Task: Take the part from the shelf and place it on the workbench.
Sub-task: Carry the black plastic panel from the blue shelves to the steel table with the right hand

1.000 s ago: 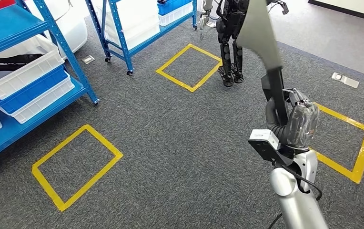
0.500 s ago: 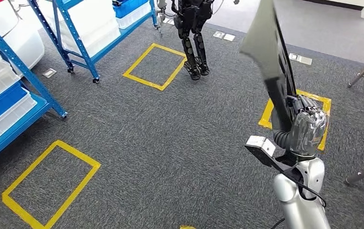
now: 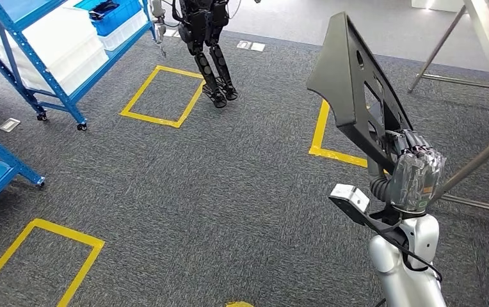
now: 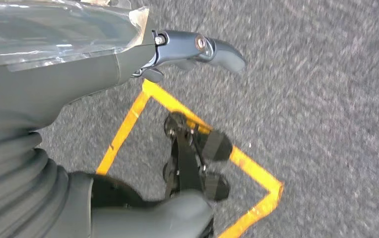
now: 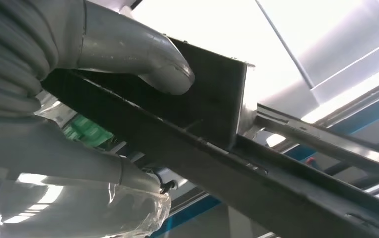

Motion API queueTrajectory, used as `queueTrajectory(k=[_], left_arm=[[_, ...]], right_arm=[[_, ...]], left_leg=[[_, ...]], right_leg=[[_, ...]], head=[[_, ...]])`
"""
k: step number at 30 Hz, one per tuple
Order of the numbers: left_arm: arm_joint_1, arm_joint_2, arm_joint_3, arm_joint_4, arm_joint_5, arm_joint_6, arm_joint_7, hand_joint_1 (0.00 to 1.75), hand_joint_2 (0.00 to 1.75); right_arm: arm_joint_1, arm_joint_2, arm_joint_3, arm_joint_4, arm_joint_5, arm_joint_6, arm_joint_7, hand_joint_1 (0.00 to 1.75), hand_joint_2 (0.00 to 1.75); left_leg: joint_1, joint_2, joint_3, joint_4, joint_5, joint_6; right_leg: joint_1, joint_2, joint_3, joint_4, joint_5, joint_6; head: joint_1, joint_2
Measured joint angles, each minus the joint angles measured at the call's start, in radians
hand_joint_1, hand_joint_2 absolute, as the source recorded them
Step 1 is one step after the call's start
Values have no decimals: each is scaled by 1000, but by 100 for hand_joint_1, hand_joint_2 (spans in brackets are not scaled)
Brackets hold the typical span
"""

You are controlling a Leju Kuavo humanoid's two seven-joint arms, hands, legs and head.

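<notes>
The robot's right hand [image 3: 415, 171] has its fingers wrapped tight around the bottom end of the dark grey part [image 3: 351, 89], holding it upright over the grey carpet [image 3: 229, 192], while its left hand [image 4: 78, 59] holds nothing.

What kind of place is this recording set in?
Probably a robot test floor or workshop: blue wheeled shelving with white bins, yellow floor squares, another humanoid robot.
</notes>
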Motion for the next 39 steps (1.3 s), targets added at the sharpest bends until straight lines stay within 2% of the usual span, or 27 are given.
queueTrajectory(k=[1, 3, 5, 7, 8, 9, 10, 12, 14, 17, 19, 21, 22, 23, 24, 25, 26, 28, 29, 30, 31, 32, 33, 35, 36, 37, 39], left_arm=[[-1, 1, -1, 0, 0, 0, 0, 0, 175], [-1, 0, -3, 0, 0, 0, 0, 0, 175], [0, 0, -3, 0, 0, 0, 0, 0, 175], [2, -1, -4, 0, 0, 0, 0, 0, 175], [3, -1, -4, 0, 0, 0, 0, 0, 175], [3, -2, -4, 1, -1, 0, 1, 0, 175], [3, -2, -4, 1, -2, 0, 1, 0, 175], [2, 0, -5, 0, -5, 0, 4, 0, 175], [1, 3, -6, -1, -6, 0, 9, 0, 175], [-1, 2, -6, -1, -6, 0, 15, 0, 175], [1, 1, -6, 0, -5, 0, 16, 0, 175], [6, 0, -5, 0, -4, -1, 17, 0, 175], [10, 0, -5, 0, -4, -1, 18, 0, 175], [13, 0, -5, 0, -6, -2, 19, 0, 175], [15, 0, -5, 0, -10, -4, 20, 0, 175], [17, 0, -5, 1, -16, -8, 21, 0, 175], [18, 0, -5, 1, -22, -12, 21, 0, 175], [19, 0, -5, 1, -32, -17, 21, 0, 175], [19, 1, -5, 1, -34, -18, 21, 0, 175], [20, 1, -5, 1, -35, -19, 21, 0, 175], [20, 1, -5, 1, -36, -20, 21, 0, 175], [21, 2, -5, 1, -36, -22, 21, 0, 175], [21, 2, -5, 1, -36, -24, 20, 0, 175], [19, 1, -5, 1, -36, -29, 17, 0, 175], [20, 1, -5, 1, -36, -30, 15, 0, 175], [22, 1, -5, 1, -36, -31, 14, 0, 175], [25, 1, -4, 1, -36, -32, 12, 0, 175]], right_arm=[[1, 0, -1, 0, 0, 0, 0, 175, 175], [-1, -2, -4, -2, 0, -1, 0, 175, 175], [-4, -3, -6, -2, 0, -1, 0, 175, 175], [-1, -3, -7, -2, 1, -1, 0, 175, 175], [1, -3, -7, -2, 9, -1, 1, 175, 175], [2, -2, -8, -2, 33, -1, 4, 175, 175], [3, -1, -11, -2, 79, -1, 10, 175, 175], [3, 7, -26, -5, 261, -1, 41, 175, 175], [3, 12, -42, -10, 457, -1, 81, 175, 175], [-3, -1, -51, -11, 556, -1, 109, 175, 175], [-20, -21, -57, -9, 561, -1, 121, 175, 175], [-48, -47, -61, -3, 565, -2, 138, 175, 175], [-60, -59, -62, 2, 565, -2, 142, 175, 175], [-66, -70, -66, 3, 566, -2, 135, 175, 175], [-61, -74, -80, -9, 566, -2, 101, 175, 175], [-49, -69, -110, -38, 566, -2, 26, 175, 175], [-32, -51, -162, -82, 565, -3, -89, 175, 175], [-2, 1, -297, -172, 564, -8, -341, 175, 175], [9, 23, -370, -206, 563, -9, -429, 175, 175], [19, 37, -430, -230, 563, -11, -471, 175, 175], [28, 45, -478, -251, 563, -11, -486, 175, 175], [37, 53, -517, -271, 563, -11, -483, 175, 175], [44, 58, -541, -287, 563, -11, -475, 175, 175], [49, 64, -582, -312, 563, -11, -465, 175, 175], [49, 66, -601, -318, 563, -11, -462, 175, 175], [49, 67, -616, -322, 563, -11, -461, 175, 175], [49, 69, -634, -326, 563, -11, -461, 175, 175]], left_leg=[[1, 13, 5, -12, 7, 2], [4, 41, 18, -42, 25, 5], [3, 69, 21, -57, 36, 5], [2, 100, 17, -56, 37, 4], [2, 115, 15, -55, 36, 2], [4, 130, 14, -53, 35, -2], [7, 143, 13, -48, 32, -9], [8, 167, 7, -27, 18, -28], [6, 184, 2, -8, 3, -44], [11, 199, 3, -1, -3, -51], [19, 162, -8, 26, -28, -59], [24, 99, -52, 128, -94, -63], [24, 81, -85, 200, -131, -62], [24, 74, -115, 263, -156, -59], [23, 71, -133, 296, -162, -54], [23, 69, -133, 293, -148, -48], [22, 64, -112, 248, -117, -41], [18, 22, -43, 111, -48, -24], [15, 1, -17, 59, -28, -18], [12, -13, -3, 31, -21, -14], [8, -12, 0, 23, -23, -12], [5, 1, 3, 16, -19, -10], [4, 17, 7, 5, -11, -8], [5, 46, 16, -20, 7, -1], [5, 61, 17, -28, 12, 1], [4, 75, 16, -30, 14, 4], [2, 108, 10, -30, 16, 3]], right_leg=[[-1, 3, -3, 0, 3, 4], [5, -36, -24, 29, -11, 4], [7, -96, -74, 132, -63, -4], [0, -119, -122, 244, -109, 0], [-5, -125, -126, 262, -114, 8], [-11, -131, -109, 239, -103, 20], [-17, -142, -72, 178, -82, 34], [-22, -179, 0, 56, -50, 50], [-18, -193, 22, 18, -45, 40], [-17, -169, 16, 22, -43, 23], [-18, -153, 12, 21, -38, 14], [-16, -132, 6, 21, -32, 3], [-13, -120, 3, 21, -30, -1], [-9, -107, 1, 21, -28, -4], [-5, -94, -1, 21, -26, -6], [-2, -82, -1, 21, -25, -8], [0, -70, -1, 21, -24, -8], [0, -50, 0, 21, -23, -6], [0, -41, 0, 21, -21, -4], [-2, -33, -2, 20, -19, 0], [-4, -23, -5, 19, -15, 6], [-5, -11, -8, 15, -10, 14], [-5, -15, -13, 17, -8, 18], [-1, -62, -38, 60, -32, 15], [1, -95, -61, 112, -59, 8], [0, -113, -89, 174, -91, 5], [-3, -124, -128, 275, -130, 10]], head=[[-1, 0], [1, 0], [4, 0], [5, 0], [5, 0], [5, 0], [5, 0], [6, 0], [3, 0], [-6, 0], [-8, 0], [-10, 0], [-12, 0], [-12, 0], [-12, 0], [-12, 0], [-12, 0], [-15, 0], [-16, 0], [-17, 0], [-17, 0], [-17, 0], [-17, 0], [-15, 0], [-11, 0], [-8, 0], [-5, 0]])
